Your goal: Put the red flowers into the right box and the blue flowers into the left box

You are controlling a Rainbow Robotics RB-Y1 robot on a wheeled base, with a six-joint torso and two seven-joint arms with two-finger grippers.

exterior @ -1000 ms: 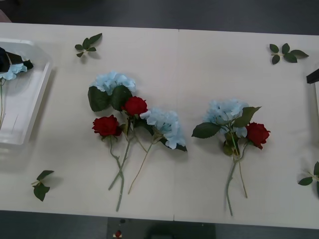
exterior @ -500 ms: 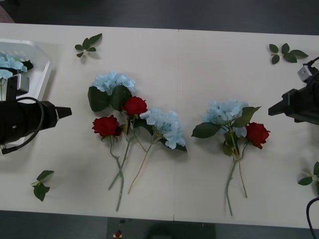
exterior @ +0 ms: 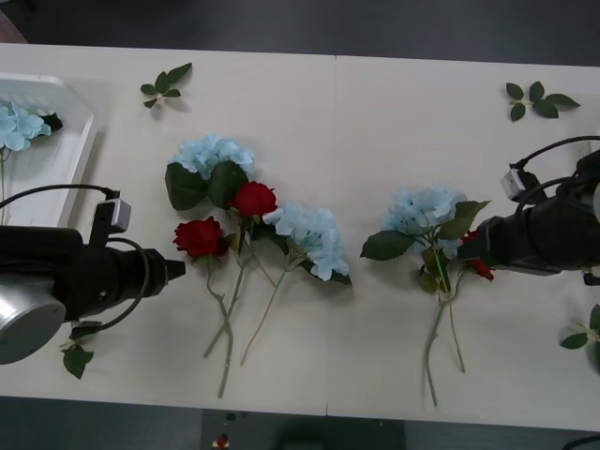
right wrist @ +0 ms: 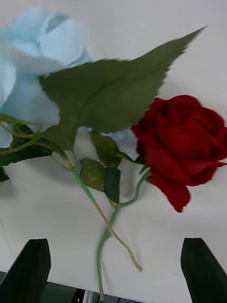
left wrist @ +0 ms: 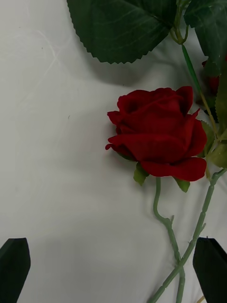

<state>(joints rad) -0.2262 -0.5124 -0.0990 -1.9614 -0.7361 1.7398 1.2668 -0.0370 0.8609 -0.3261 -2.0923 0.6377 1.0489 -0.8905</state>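
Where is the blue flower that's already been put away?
In the front view, one blue flower lies in the left box, the white basket at the table's far left edge, behind the left pincer that reaches toward a red rose.

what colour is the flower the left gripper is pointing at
Deep red, a rose, clearest in the left wrist view.

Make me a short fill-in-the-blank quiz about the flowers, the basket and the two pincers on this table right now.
1. The shallow white slotted plastic basket holds one pale ____ flower head.
2. The left pincer, fingers open, sits beside a deep ____ rose.
3. The right pincer reaches the rose lying beside a pale blue flower head; its fingers are ____.

Missing words: blue; red; open
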